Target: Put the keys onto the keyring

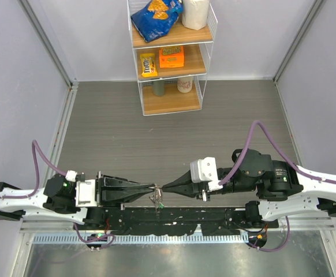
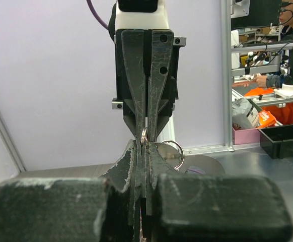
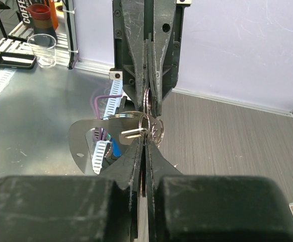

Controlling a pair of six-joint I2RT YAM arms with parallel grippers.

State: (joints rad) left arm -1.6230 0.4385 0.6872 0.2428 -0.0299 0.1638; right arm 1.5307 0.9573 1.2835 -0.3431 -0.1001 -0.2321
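1. At the back of the table stands a white wire shelf (image 1: 138, 86) with wooden boards. It holds a yellow M&M's bag (image 1: 149, 64), an orange Reese's box (image 1: 171, 56), a blue snack bag (image 1: 155, 16) and a white roll (image 1: 196, 12).
2. Right wrist view, top left: a dark item lettered "COFFE…" (image 3: 26, 12), cut off by the frame, with a clear plastic cup (image 3: 42, 49) near it.
3. Left gripper (image 1: 155, 187): scuffed black fingers, jaws closed, tips pinching a thin silver split ring (image 3: 146, 102).
4. Right gripper (image 1: 164, 187): jaws closed, tip to tip with the left one. What it pinches is hidden between the fingers.
5. Keyring (image 3: 81, 146): a shiny flat metal oval loop hanging in the air just below the meeting tips, joined to the rings.
6. Key (image 3: 130, 134): the silver blade lies level at the right gripper's tips, touching the ring cluster. Its head is not visible, and I cannot make out a second key.
7. Table (image 1: 116, 133): matte grey wood-grain. The grippers meet above its near edge, over the black base rail (image 1: 174, 218). Open tabletop lies between them and the shelf, and grey walls close in on both sides.
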